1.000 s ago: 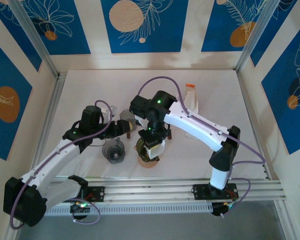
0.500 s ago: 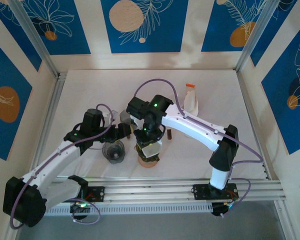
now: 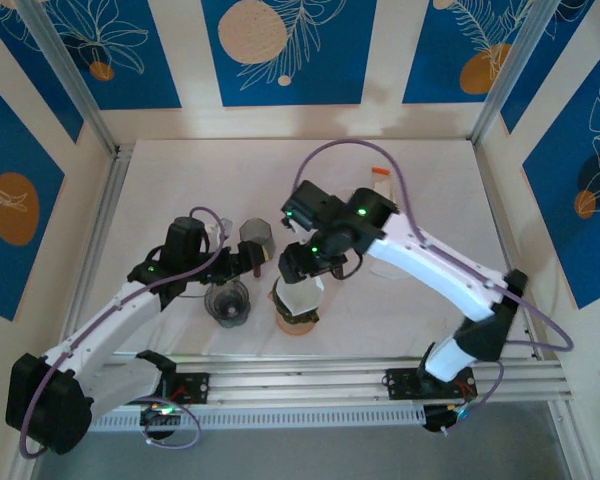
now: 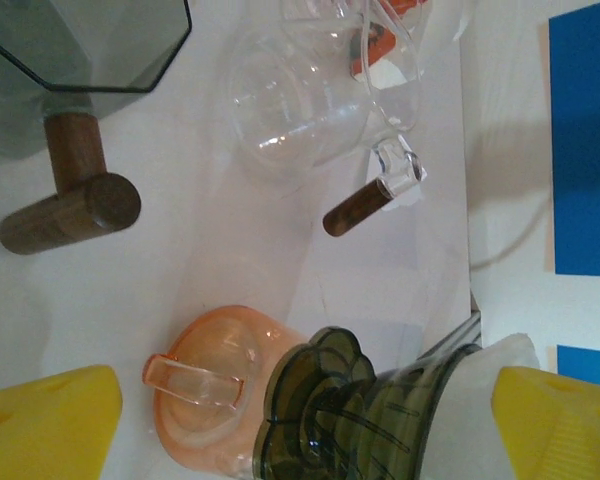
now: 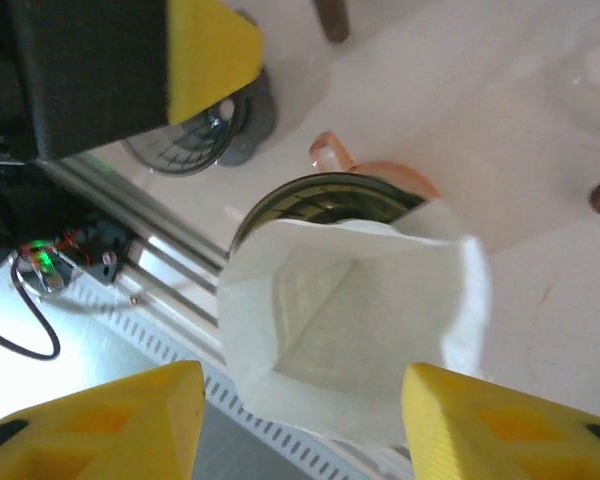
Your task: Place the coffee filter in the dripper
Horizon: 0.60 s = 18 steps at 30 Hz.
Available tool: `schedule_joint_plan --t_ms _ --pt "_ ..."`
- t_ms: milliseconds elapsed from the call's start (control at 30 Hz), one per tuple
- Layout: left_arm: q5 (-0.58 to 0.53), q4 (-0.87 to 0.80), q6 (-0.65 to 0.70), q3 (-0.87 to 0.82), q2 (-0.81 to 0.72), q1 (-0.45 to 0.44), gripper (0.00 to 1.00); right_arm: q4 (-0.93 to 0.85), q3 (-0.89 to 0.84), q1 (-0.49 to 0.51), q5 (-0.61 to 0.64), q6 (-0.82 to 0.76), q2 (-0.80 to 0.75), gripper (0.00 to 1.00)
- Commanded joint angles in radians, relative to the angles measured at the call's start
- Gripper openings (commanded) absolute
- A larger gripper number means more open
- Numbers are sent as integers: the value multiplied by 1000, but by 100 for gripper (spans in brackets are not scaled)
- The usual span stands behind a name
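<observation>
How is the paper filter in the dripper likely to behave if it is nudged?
Probably floppy: the filter is thin paper, its rim uneven. Likely very light, so it may shift or lift out, as it stands well above the dripper.

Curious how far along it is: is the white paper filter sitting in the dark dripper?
Yes, the right wrist view shows the paper filter standing open inside the rim of the dripper.

No lettering I can read anywhere, blue wall panels (image 3: 320,60) bearing only leaf and circle drawings, coffee filter (image 5: 350,300) plain white, unprinted, glassware too blurred to show markings.
</observation>
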Motion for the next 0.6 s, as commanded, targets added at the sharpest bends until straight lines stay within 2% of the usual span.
schedule_joint_plan --t_ms 0,100,300,433,567 --pt "-67 23 -1 -3 -40 -8 98 65 -126 -54 107 107 -123 56" --pt "-110 20 1 -18 -63 -9 100 140 -314 -150 116 190 -243 58" --pt "-126 13 6 -27 -69 -7 100 306 -665 -446 12 295 -386 59" --pt "-118 17 7 -32 -57 -7 100 376 -791 -630 -9 315 -363 59" --pt "-118 15 11 -35 -50 -7 100 424 -854 -742 17 352 -316 59"
